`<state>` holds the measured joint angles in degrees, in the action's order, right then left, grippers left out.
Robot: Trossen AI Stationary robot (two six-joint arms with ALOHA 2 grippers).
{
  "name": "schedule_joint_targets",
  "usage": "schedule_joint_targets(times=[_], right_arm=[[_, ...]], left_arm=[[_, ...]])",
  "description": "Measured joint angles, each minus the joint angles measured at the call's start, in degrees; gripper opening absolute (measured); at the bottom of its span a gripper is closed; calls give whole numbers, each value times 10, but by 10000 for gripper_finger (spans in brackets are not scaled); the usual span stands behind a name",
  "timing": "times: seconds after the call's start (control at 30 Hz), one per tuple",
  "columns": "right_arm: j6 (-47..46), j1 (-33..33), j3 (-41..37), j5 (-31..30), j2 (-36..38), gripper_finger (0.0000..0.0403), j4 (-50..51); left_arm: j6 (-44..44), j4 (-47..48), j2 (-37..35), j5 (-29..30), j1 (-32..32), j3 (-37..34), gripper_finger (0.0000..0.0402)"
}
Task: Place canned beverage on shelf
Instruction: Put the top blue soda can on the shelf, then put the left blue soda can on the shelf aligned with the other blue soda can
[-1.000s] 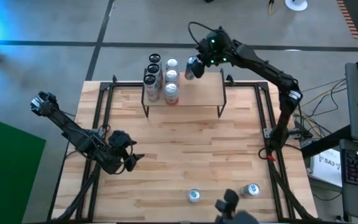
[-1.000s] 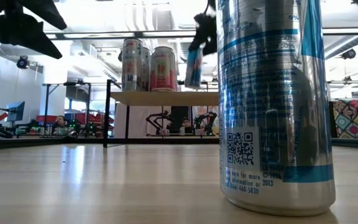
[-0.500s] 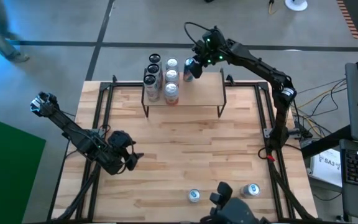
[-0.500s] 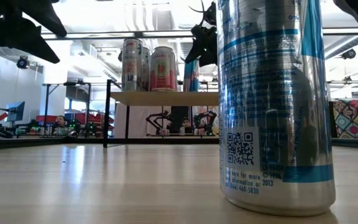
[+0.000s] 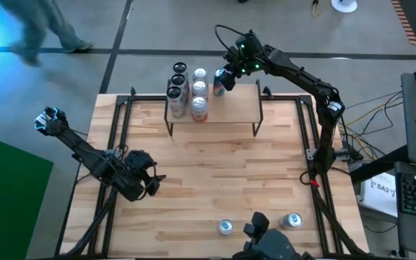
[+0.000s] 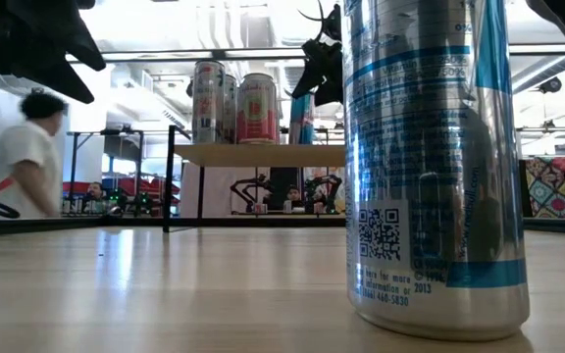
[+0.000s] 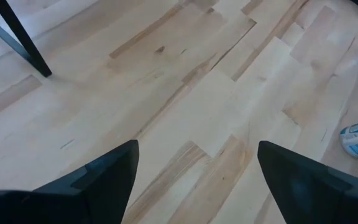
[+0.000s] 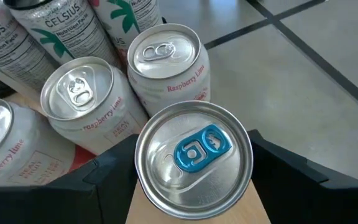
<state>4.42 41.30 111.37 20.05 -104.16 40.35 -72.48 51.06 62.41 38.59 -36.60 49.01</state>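
Left gripper [image 5: 153, 185] low over the left part of the desk [image 5: 215, 166], fingers [image 7: 107, 174] spread apart with only bare wood between them, much free desk all around. Farther along, on the far side of the desk, the shelf [image 5: 226, 108] with its light top board; six cans [image 5: 186, 90] crowded on its left end, standing close to each other, some just at the board's edges. Just beside them, the canned beverage [image 5: 221, 81], silver with a blue tab, upright at the back edge of the board, near the raspberry lime cans [image 8: 166, 62] but if touching or not cannot be told. Right gripper [image 5: 226, 76] above it, fingers [image 8: 297, 168] part open on both sides of the can. Right half of the shelf board bare, so wide room there up to the right edge. At the near desk edge, two more cans [image 5: 258, 224], well apart from the shelf. Beyond the desk, at the far left, a person [image 6: 23, 157] on the floor.
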Motion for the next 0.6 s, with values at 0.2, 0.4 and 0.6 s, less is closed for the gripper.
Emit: schedule_joint_targets(times=[0.2, 0.4, 0.6], right_arm=[[-3, 0, 0, 0, 0, 289, -4], [-10, 0, 15, -1, 1, 307, -2], [-19, 0, 56, -21, 28, 308, 42]], left_arm=[[2, 0, 0, 5, 3, 0, 315], [2, 0, 0, 5, 3, 0, 315], [1, 0, -6, -5, 2, 0, 315]])
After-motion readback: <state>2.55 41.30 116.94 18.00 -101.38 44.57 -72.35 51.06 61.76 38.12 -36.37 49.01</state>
